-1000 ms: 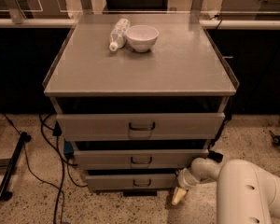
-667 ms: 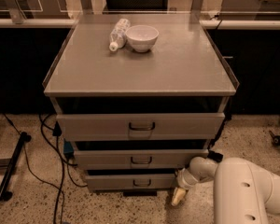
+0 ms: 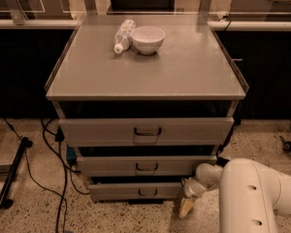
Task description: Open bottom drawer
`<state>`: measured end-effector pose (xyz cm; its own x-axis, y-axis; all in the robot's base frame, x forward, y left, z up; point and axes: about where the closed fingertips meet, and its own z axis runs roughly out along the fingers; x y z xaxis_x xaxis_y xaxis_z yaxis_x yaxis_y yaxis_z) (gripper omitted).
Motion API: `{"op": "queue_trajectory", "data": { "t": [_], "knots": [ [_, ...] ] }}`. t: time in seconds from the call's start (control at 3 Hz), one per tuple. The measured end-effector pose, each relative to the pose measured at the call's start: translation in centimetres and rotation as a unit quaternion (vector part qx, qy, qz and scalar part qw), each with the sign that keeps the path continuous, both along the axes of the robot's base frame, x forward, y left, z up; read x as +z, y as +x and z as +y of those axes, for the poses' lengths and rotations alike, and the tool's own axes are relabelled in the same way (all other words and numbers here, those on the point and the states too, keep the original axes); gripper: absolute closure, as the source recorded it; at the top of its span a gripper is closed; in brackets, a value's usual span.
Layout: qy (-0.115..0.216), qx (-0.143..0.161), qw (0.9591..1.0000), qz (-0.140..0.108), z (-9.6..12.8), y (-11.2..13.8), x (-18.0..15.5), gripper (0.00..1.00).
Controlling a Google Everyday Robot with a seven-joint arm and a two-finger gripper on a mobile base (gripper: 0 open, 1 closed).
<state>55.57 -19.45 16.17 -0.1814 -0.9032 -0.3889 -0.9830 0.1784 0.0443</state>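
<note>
The gripper (image 3: 186, 206), open or closed one cannot tell, hangs low beside one end of the bottom drawer (image 3: 114, 191), wide of its handle (image 3: 147, 192), so a pull could miss.

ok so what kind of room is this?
Probably a lab or workshop: grey metal cabinet, loose cables on a speckled floor, dark benches behind. The gripper sits low beside the bottom drawer.

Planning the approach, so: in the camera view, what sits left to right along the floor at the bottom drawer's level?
Black floor bar → cables → bottom drawer → gripper, just off the drawer's right end → robot arm.
</note>
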Motion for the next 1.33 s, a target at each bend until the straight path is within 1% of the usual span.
{"op": "queue_trajectory", "data": {
  "t": [0.33, 0.67, 1.0, 1.33],
  "knots": [
    [-0.008, -0.001, 0.9999, 0.013, -0.5, -1.2, 0.4, 0.0],
    [-0.013, -0.003, 0.9994, 0.033, -1.3, -2.8, 0.8, 0.0],
    [-0.008, -0.003, 0.9981, 0.061, -2.3, -4.6, 1.0, 0.0],
    [0.004, 0.009, 0.9952, 0.098, -2.9, -6.7, 1.1, 0.0]
  ]
}}
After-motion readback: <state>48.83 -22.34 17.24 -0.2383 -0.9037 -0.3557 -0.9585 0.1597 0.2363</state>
